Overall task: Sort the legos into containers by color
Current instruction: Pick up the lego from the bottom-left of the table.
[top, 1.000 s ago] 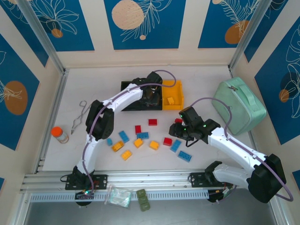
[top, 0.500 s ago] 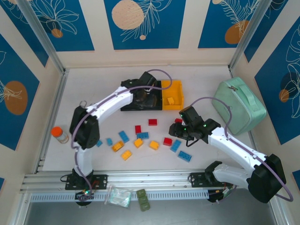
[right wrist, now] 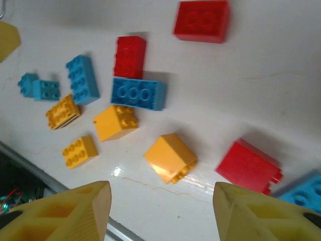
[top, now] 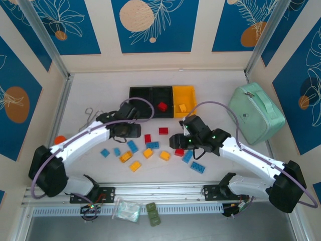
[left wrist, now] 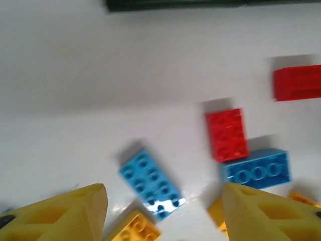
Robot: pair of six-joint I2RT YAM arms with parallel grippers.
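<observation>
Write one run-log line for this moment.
left tool: open, empty | right tool: open, empty | red brick: in middle black bin | yellow brick: in yellow bin | other bricks: loose on table

Legos [top: 152, 145] crowd the mid surface [top: 95, 90] in a loose band, narrow gaps only. Red brick [left wrist: 226, 134] touches blue brick [left wrist: 257, 170], no finger room between. Slanted blue brick [left wrist: 151, 183] has bare surface to its upper left. Yellow brick [right wrist: 170, 157] stands apart, room all round; another red brick [right wrist: 248, 167] near its right. Containers [top: 142, 89] block the far middle, with an open strip behind them to the wall. Wide bare patch between yellow bin [top: 186, 95] and mint-green case [top: 253, 113]. Left arm [top: 85, 140] lies across the left side, over tongs [top: 89, 111]. Right arm [top: 246, 155] bars the right front.
</observation>
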